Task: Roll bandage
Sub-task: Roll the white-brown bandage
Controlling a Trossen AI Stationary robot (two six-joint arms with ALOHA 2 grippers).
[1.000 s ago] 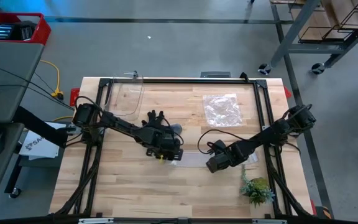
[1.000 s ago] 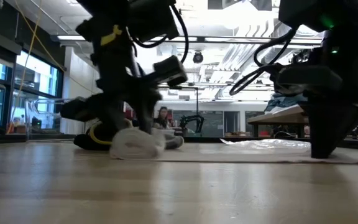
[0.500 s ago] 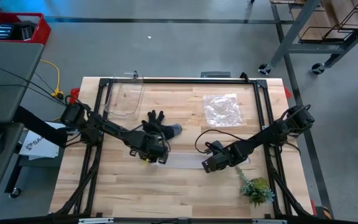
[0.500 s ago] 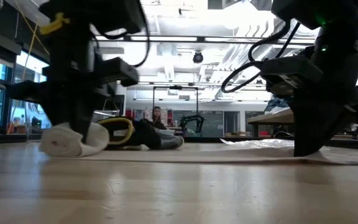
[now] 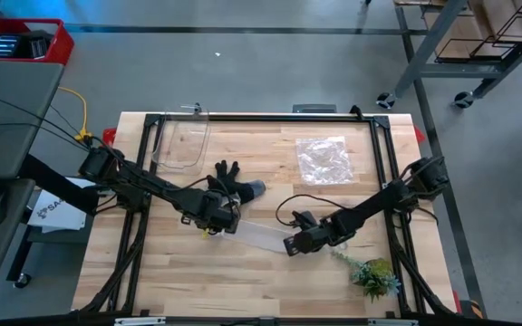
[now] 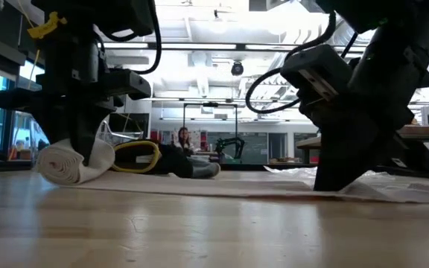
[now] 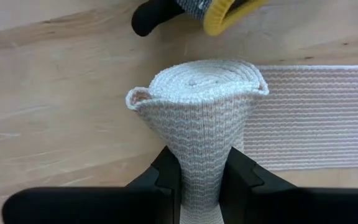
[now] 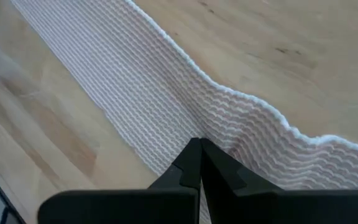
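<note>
The bandage is a white gauze strip, partly wound into a roll (image 7: 199, 93). Its flat free length (image 5: 263, 234) lies slanting on the wooden table between my two grippers. My left gripper (image 5: 212, 217) is shut on the roll, just near of the black-and-grey glove (image 5: 231, 181). My right gripper (image 5: 291, 244) is shut, its tips down on the flat strip (image 8: 166, 93) near the strip's right end. In the low view the roll (image 6: 67, 161) shows under my left gripper (image 6: 88, 152), and my right gripper (image 6: 332, 179) stands on the strip. My left gripper pinches the roll's side (image 7: 201, 165) between its two fingers (image 7: 165, 171), squeezing that end narrow. The roll's other end (image 7: 197, 78) flares out wide beyond the fingertips. In the low view the roll rests low on the table, tilted. My right gripper presses its shut fingertips (image 8: 190, 163) down on the flat strip (image 8: 229, 134), slanting from above. The cloth puckers around the tips and lies on the table.
A crinkly clear plastic bag (image 5: 324, 158) lies at the far right. A clear container (image 5: 184, 143) stands at the far left. A small green plant (image 5: 374, 273) lies near the right front, close to my right arm. Black rails run along the table's edges.
My left gripper has carried the roll toward the table's left edge, after closing on it. My right gripper has slid toward the left and the near edge with its tips on the strip. The flat strip now lies slanted.
</note>
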